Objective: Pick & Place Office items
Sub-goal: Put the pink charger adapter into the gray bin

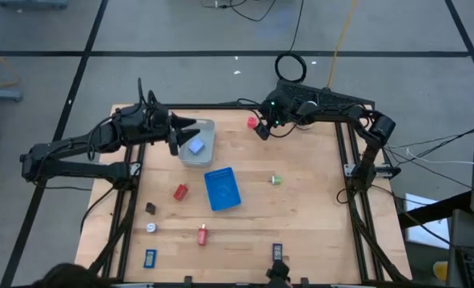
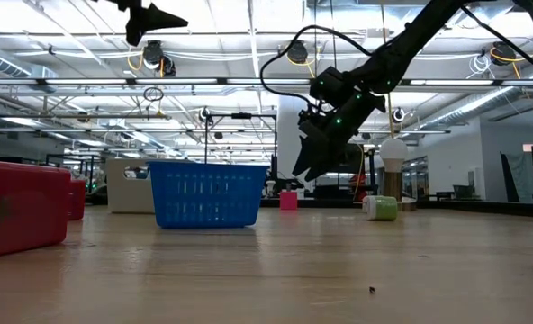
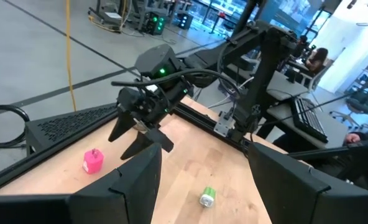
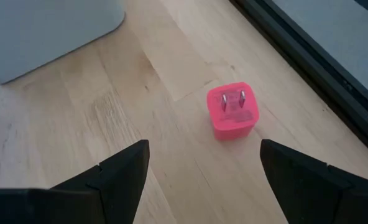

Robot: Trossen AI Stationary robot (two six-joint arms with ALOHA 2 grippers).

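A pink cube with two metal prongs (image 4: 232, 111) lies on the wood near the table's far edge, also in the high view (image 1: 252, 122). My right gripper (image 1: 263, 130) hovers just beside and above it, open and empty, its fingers (image 4: 125, 165) short of the cube. My left gripper (image 1: 182, 133) is open and empty above the grey tray (image 1: 209, 128), which holds a pale blue piece (image 1: 195, 146). The left wrist view shows the right gripper (image 3: 137, 134), the pink cube (image 3: 92, 160) and a green piece (image 3: 207, 198).
A blue basket-like box (image 1: 222, 189) stands mid-table. Loose pieces lie around it: red (image 1: 180, 191), green (image 1: 275, 180), dark brown (image 1: 150, 207), white (image 1: 151, 227), red (image 1: 202, 234), blue (image 1: 150, 258), dark blue (image 1: 277, 252). Black frame rails edge the table.
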